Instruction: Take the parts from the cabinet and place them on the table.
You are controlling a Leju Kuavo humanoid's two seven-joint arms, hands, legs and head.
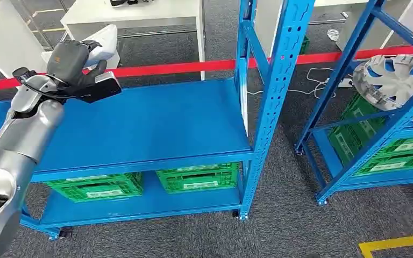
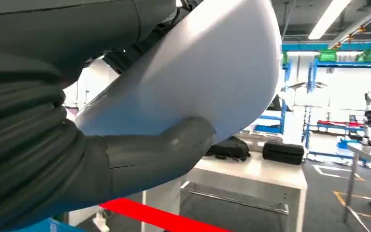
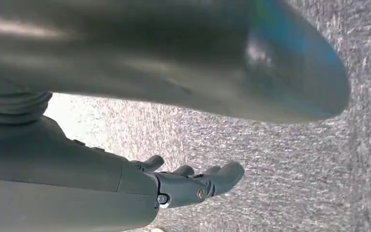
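A smooth white curved part point(image 1: 101, 42) is held up over the back left of the blue cabinet's upper shelf point(image 1: 150, 123). My left hand point(image 1: 71, 63) grips it from below. In the left wrist view the white part point(image 2: 212, 72) is wrapped by the left hand point(image 2: 140, 154), the thumb pressed against its underside. My right hand point(image 3: 188, 182) hangs over grey carpet with its fingers stretched out and nothing in them.
Two green crates point(image 1: 196, 178) stand on the cabinet's lower shelf. A second blue rack at the right carries a silver wheel cover point(image 1: 392, 80) and more green crates point(image 1: 392, 156). Behind the cabinet are a red barrier belt point(image 1: 193, 67) and a white table point(image 1: 134, 12).
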